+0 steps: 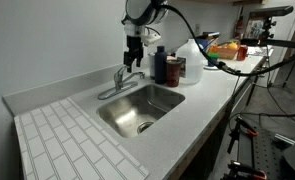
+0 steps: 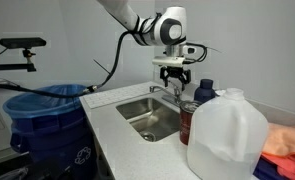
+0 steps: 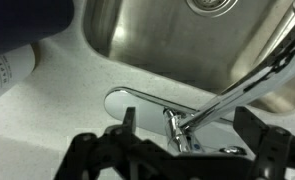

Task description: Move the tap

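The tap is a small chrome faucet at the back rim of the steel sink, its spout curving out over the basin. It also shows in an exterior view and in the wrist view, with its flat base plate on the counter. My gripper hangs just above the tap, fingers pointing down. It also shows in an exterior view. In the wrist view the gripper is open, its two fingers straddling the tap's upright body without touching it.
Dark bottles and a translucent white jug stand right of the tap; the jug is close to the camera in an exterior view. A tiled white drainboard lies beside the sink. A blue bin stands beside the counter.
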You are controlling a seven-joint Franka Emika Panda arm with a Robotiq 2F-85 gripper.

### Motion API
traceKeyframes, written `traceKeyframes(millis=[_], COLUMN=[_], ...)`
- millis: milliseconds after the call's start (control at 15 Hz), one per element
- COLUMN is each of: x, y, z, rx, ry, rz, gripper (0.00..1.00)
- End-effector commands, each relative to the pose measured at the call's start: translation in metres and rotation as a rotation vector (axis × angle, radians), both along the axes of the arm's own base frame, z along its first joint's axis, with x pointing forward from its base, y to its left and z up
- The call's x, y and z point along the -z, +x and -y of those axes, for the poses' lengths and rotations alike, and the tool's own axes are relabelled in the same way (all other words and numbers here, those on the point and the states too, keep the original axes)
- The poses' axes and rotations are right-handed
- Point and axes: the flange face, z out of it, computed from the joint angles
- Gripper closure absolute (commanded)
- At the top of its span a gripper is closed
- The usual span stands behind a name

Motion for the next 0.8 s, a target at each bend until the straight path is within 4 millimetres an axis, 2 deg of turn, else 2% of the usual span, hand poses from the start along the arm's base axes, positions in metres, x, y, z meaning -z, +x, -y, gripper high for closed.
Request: traceKeyframes(millis=[0,267,733], x=[-0.002,-0.007,-0.005], y=[0.019,0.030,0.044], z=[-0.004,-0.003,-0.001], rx=[0.002,0.012,0.024], ry=[-0.021,-0.064,-0.098], rz=[0.079,0.206,0.373], gripper=[0.00,0.00,0.00])
